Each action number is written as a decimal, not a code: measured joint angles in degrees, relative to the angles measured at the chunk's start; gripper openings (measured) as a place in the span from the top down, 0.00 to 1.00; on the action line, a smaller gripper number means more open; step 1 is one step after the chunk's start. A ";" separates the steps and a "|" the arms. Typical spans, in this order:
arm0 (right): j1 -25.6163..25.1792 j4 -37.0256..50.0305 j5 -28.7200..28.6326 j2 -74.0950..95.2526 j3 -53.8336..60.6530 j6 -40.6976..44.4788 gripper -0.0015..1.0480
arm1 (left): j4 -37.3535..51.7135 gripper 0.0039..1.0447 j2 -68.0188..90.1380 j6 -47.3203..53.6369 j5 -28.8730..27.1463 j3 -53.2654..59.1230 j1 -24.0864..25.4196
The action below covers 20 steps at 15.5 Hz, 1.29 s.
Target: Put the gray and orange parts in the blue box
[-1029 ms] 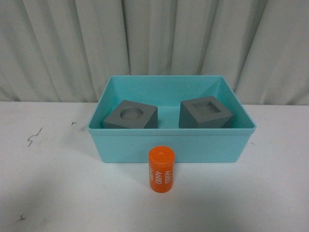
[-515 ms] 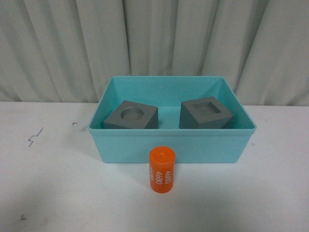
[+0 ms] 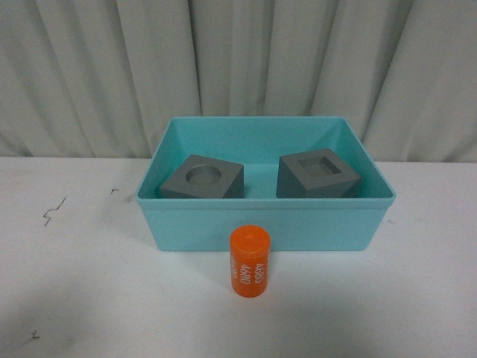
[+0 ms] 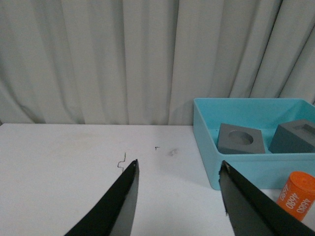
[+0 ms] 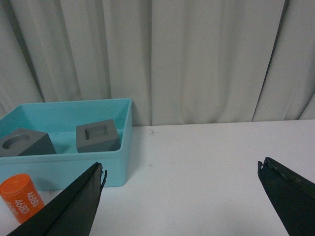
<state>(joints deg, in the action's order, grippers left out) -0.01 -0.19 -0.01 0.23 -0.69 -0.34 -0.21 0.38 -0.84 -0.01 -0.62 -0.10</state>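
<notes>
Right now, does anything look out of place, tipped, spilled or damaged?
The orange cylinder stands upright on the white table, outside the blue box by its near wall; the round-recess cube and square-recess cube are inside. Nothing spilled or damaged; dark scribbles mark the table.

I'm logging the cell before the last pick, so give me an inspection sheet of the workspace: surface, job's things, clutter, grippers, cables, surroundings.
Surface: white table, with a few small dark marks on its left part.
Job's things: gray cube with round recess and gray cube with square recess both sit inside the blue box, apart from each other; orange cylinder stands upright on the table in front of the box, outside it.
Clutter: nothing seen.
Grippers: left gripper open and empty; right gripper open and empty; neither shows in the front view.
Cables: nothing seen.
Surroundings: pale pleated curtain behind the table.
</notes>
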 joint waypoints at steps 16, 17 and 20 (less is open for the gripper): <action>0.00 0.00 0.00 0.00 0.00 0.00 0.06 | 0.00 0.06 0.00 0.04 0.02 0.00 0.00; 0.00 0.00 0.00 0.00 0.00 0.00 0.06 | 0.00 0.06 0.00 0.04 0.00 0.00 0.00; 0.00 0.00 0.00 0.00 0.00 0.00 0.06 | 0.00 0.06 0.00 0.04 0.00 0.00 0.00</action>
<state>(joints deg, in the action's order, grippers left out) -0.01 -0.19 -0.01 0.23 -0.69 -0.34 -0.21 0.38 -0.80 -0.01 -0.62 -0.10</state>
